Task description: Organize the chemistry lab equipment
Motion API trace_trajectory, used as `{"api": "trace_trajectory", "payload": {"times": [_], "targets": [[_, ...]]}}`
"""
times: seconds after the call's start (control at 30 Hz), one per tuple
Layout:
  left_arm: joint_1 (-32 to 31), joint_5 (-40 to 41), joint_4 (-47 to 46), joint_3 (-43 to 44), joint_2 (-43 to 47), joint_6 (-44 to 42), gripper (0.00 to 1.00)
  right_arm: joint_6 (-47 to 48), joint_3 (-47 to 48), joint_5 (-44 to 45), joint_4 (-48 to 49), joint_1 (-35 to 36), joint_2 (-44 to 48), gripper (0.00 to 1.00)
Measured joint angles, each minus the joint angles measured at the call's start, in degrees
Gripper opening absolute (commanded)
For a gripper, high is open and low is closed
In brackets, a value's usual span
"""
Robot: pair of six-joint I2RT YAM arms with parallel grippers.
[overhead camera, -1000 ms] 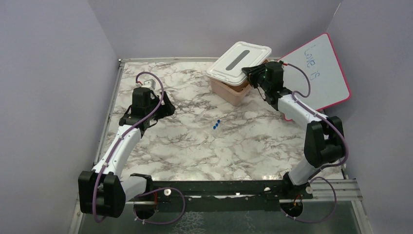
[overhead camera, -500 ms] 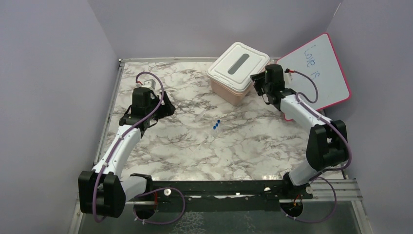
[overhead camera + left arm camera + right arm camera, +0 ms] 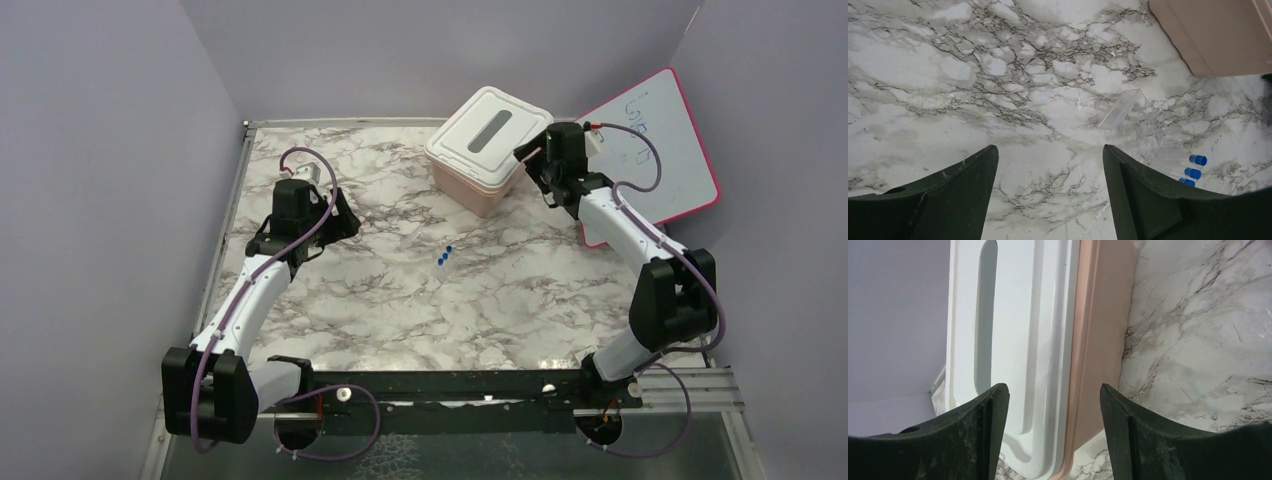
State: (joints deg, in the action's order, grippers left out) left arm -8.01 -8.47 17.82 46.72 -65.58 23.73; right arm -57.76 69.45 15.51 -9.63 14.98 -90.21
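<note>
Centrally on the marble table (image 3: 400, 300), the tiny blue-tipped pieces (image 3: 444, 255) lay loose, with neither gripper holding anything.
From the pieces, the left gripper (image 3: 1050, 150) hovered at about ten o'clock, its fingers spread wide over bare marble. The pink bin (image 3: 487, 192) with its white lid (image 3: 490, 130) seated stood toward one o'clock. The right gripper (image 3: 1053, 387) hung at the bin's three o'clock edge, fingers released and parted above the lid's rim. The pink-framed whiteboard (image 3: 670, 160) leaned at two o'clock.
</note>
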Motion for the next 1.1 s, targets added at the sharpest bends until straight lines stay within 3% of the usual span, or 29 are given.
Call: {"api": "trace_trajectory", "payload": {"times": [0.2, 0.43, 0.57, 0.83, 1.1], "targets": [[0.0, 0.0, 0.0, 0.0, 0.0, -0.02, 0.79, 4.81, 1.75, -3.13, -0.85, 0.0, -3.39, 0.7], [0.0, 0.02, 0.02, 0.02, 0.0, -0.02, 0.79, 5.44, 1.77, -5.38, -1.6, 0.0, -4.83, 0.52], [0.0, 0.0, 0.0, 0.0, 0.0, 0.0, 0.79, 4.0, 0.92, -5.84, -0.74, 0.02, -4.35, 0.49], [0.0, 0.0, 0.0, 0.0, -0.02, 0.0, 0.79, 3.78, -1.9, -6.49, -0.17, 0.0, -2.86, 0.53], [0.0, 0.0, 0.0, 0.0, -0.02, 0.0, 0.79, 8.85, 1.07, -8.83, -2.54, -0.11, -4.96, 0.66]]}}
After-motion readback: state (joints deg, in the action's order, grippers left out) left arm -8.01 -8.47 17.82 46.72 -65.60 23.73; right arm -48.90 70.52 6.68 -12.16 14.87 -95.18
